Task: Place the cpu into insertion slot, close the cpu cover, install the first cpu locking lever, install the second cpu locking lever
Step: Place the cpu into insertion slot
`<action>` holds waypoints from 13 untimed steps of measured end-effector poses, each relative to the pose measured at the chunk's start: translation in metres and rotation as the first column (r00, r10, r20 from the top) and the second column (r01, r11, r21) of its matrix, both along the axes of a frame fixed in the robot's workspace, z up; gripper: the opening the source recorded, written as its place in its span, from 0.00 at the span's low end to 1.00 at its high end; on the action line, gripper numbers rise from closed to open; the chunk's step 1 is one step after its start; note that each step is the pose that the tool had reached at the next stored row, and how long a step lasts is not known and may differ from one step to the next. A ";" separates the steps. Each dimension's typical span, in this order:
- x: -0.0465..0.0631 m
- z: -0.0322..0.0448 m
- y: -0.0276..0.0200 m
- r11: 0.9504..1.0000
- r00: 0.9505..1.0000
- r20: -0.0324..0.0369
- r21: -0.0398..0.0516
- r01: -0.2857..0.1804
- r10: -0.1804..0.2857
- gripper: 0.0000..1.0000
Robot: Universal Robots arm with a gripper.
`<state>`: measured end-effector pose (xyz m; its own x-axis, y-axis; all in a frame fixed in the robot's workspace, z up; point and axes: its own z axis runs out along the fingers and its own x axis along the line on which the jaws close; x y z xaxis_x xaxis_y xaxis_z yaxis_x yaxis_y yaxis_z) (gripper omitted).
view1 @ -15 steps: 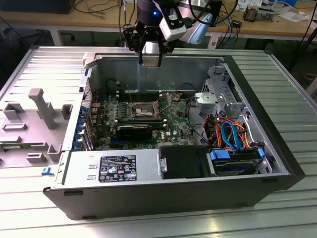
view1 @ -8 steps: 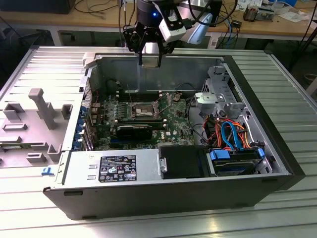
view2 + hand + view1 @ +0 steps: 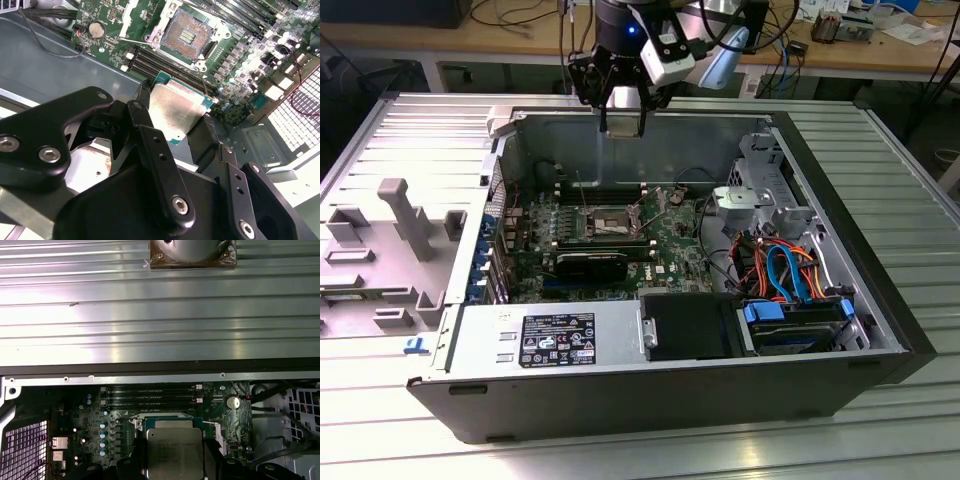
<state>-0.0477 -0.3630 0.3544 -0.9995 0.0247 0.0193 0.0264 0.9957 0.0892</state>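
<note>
Claw [image 3: 176,116] grasps the cpu [image 3: 172,100] by opposite edges, well apart from the uncovered insertion slot [image 3: 187,32].

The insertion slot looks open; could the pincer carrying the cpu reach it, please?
Probably yes: the pincer holds the cpu above the open case, and the insertion slot lies uncovered with nothing visibly over it.

I place everything off the insertion slot [image 3: 605,222]. It lies in the board on the floor of the open case [image 3: 620,400], which rests on the counter [image 3: 880,160]. Above and beyond the slot hangs the tool [image 3: 623,120], with the cpu [image 3: 177,110] gripped between its fingers, clear of the slot. Memory slots [image 3: 150,62] lie just beside the slot. To the exterior view's right of it sit the drive cables [image 3: 780,270], and on its near side is the power supply [image 3: 550,340].
</note>
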 end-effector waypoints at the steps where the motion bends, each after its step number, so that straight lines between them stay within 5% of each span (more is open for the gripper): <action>1: 0.000 -0.0001 0.0000 1.000 1.000 0.000 0.000 0.000 0.000 0.55; 13: 0.000 -0.0018 -0.0006 1.000 1.000 0.000 0.000 0.000 0.000 0.55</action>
<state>-0.0477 -0.3636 0.3526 -0.9995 0.0248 0.0193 0.0264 0.9957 0.0892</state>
